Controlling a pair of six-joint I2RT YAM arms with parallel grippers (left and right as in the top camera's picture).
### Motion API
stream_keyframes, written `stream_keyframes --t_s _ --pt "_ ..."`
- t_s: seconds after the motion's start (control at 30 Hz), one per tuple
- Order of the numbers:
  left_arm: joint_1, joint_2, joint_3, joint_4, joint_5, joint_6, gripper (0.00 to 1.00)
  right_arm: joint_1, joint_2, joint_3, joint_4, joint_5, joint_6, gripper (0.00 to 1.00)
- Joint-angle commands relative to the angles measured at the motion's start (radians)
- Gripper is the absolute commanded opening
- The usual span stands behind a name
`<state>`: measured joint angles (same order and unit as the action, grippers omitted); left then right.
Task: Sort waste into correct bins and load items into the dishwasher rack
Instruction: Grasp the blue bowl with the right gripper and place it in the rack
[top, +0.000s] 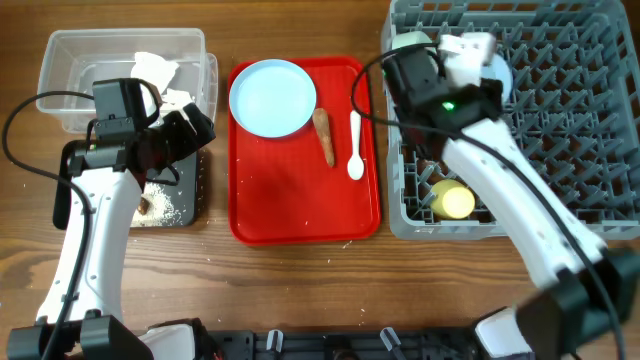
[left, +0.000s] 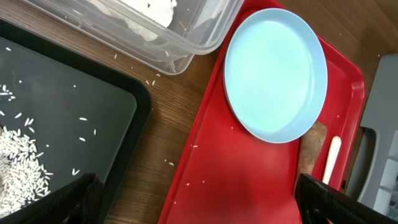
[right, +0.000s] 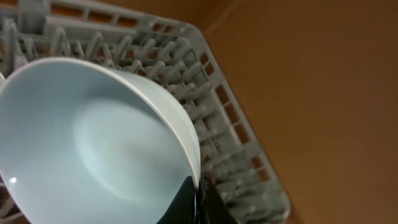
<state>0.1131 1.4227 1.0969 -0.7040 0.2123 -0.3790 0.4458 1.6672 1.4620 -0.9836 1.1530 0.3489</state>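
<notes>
The right pincer pinches the rim of the light blue bowl. The bowl hangs over the far left part of the dishwasher rack, just beside the mint bowl. The yellow cup sits in the near left corner, well apart. I think the next move is to set the bowl down between the pegs. The rack has lots of open room to the right.

The left pincer is wide open and holds nothing. It hovers by the right edge of the black tray, where the rice crumbs lie. The red tray is just to its right. On it are the pale-blue plate, the brown food stick and the white spoon. Stick and spoon lie side by side, both pointing from near to far. The left arm is nearer to them.
</notes>
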Motion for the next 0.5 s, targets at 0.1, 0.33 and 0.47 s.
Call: stream_keyframes --t_s 0.1,0.33,0.47 --pt "0.002 -0.016 0.008 0.000 -0.005 0.006 1.00 0.002 0.216 -0.004 0.173 0.182 -0.347 0.04" --pt "0.002 -0.016 0.008 0.000 -0.005 0.006 1.00 0.025 0.281 -0.005 0.206 0.123 -0.376 0.04" --pt "0.002 -0.016 0.008 0.000 -0.005 0.006 1.00 0.060 0.281 -0.005 0.204 0.077 -0.409 0.04"
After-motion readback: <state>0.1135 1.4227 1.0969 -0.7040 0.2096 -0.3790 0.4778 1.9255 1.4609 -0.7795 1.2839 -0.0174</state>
